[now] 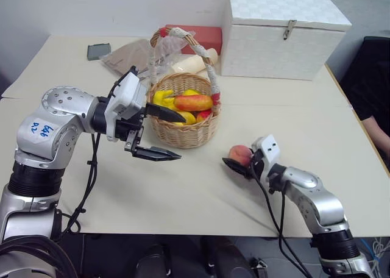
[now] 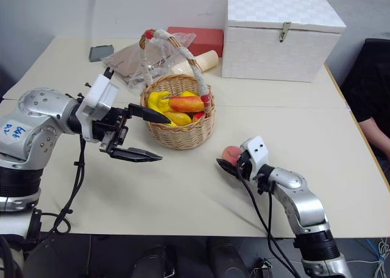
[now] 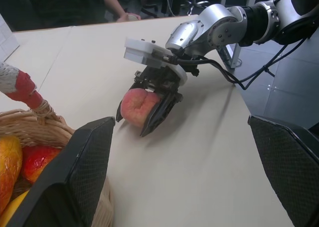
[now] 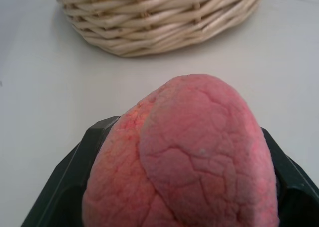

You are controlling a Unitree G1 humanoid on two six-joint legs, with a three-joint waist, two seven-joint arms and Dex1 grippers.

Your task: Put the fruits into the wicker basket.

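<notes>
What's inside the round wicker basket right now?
Inside the round tan wicker basket lie a curved yellow banana and an elongated red-orange mango-like fruit, with something red partly covered beneath. The basket's bottom is hidden under them.

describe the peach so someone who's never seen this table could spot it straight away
Start at the big white woven box at the back of the table, then come forward to the round wicker basket with the tall wrapped handle. The peach sits between the right gripper's black fingers, on the basket's right, apart from it. It is the only round pink fruit and the only one outside the basket.
</notes>
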